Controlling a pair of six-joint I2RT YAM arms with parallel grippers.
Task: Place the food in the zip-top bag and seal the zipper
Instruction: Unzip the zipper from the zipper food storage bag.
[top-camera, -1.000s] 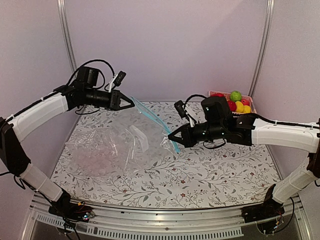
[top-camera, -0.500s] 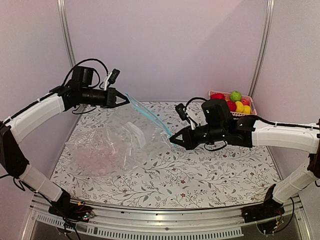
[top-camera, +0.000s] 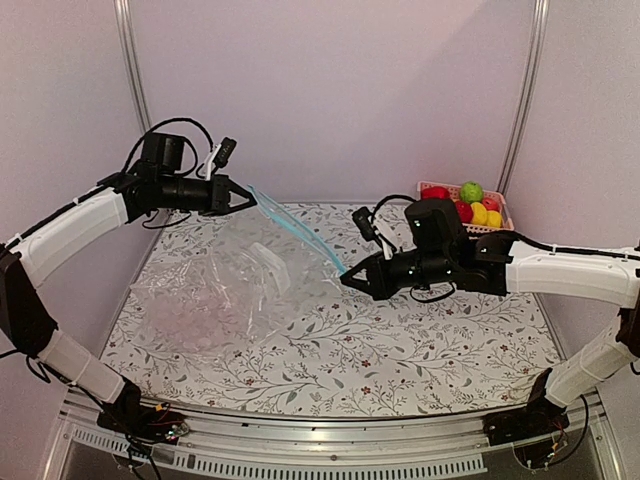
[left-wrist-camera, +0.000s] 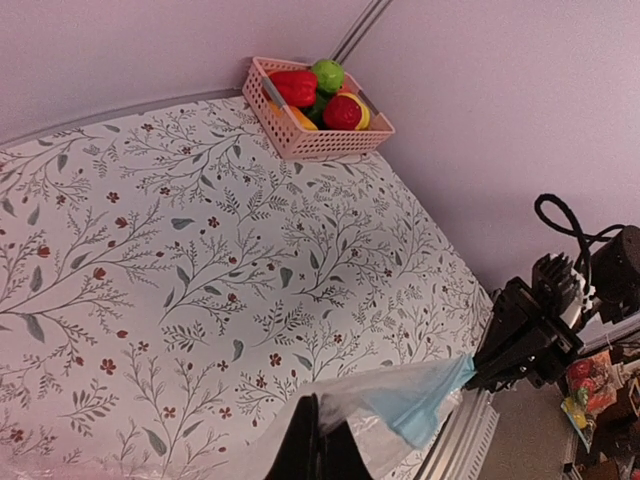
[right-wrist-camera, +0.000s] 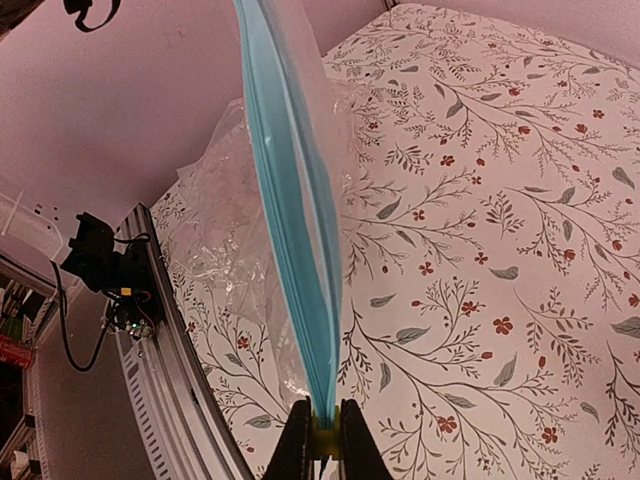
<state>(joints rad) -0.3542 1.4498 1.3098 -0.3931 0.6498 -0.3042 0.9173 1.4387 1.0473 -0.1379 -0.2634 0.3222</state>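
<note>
The clear zip-top bag (top-camera: 235, 290) hangs stretched between both grippers, its crinkled body resting on the table. Its blue zipper (top-camera: 300, 232) runs taut as a diagonal line from one gripper to the other. My left gripper (top-camera: 252, 199) is shut on the upper left end of the bag's mouth; in its wrist view the gripper (left-wrist-camera: 318, 408) pinches the plastic beside the zipper (left-wrist-camera: 435, 402). My right gripper (top-camera: 345, 277) is shut on the lower right end, and in its wrist view the gripper (right-wrist-camera: 322, 412) clamps the zipper (right-wrist-camera: 295, 230). Toy food (top-camera: 472, 203) lies in the basket at the back right.
The pink lattice basket (top-camera: 506, 214) with red, green and yellow pieces stands in the far right corner, behind my right arm; it is seen again as the basket (left-wrist-camera: 320, 143) in the left wrist view. A flowered cloth (top-camera: 400, 340) covers the table. Metal rail (top-camera: 330, 440) along the near edge.
My left gripper has moved a little to the left with the bag's corner, drawing the zipper tauter. My right gripper has barely shifted.
</note>
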